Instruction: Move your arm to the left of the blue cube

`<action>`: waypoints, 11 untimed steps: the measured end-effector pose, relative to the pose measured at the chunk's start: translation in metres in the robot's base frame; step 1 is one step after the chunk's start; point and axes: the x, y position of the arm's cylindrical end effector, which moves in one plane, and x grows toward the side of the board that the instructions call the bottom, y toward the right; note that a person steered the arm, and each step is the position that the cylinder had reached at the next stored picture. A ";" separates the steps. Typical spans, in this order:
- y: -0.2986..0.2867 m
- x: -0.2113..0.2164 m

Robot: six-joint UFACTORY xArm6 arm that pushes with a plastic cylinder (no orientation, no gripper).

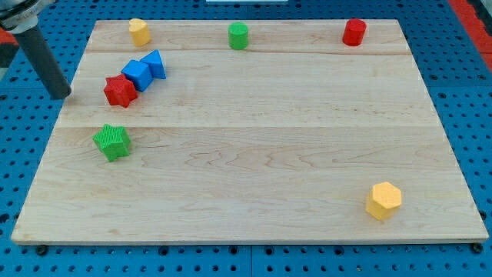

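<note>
One camera is looking down at a slant, seemingly from beyond the wooden board's [254, 154] bottom edge, framing nearly all of it.

— Where's my tip [63, 95]?
— Left of the blue cube [137, 75], well apart, just off the board's edge.
— And the rod?
— It slants up toward the view's top left.

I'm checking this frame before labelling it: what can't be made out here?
- Rod: its upper part is cut off by the view's top-left corner; only its lower part shows, left of the red star and blue cube.
- Whether my tip touches the board cannot be told.
</note>
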 end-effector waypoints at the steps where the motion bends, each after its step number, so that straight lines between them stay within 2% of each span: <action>1: 0.000 -0.004; 8: 0.010 -0.037; 10: 0.071 -0.055; 11: 0.119 -0.073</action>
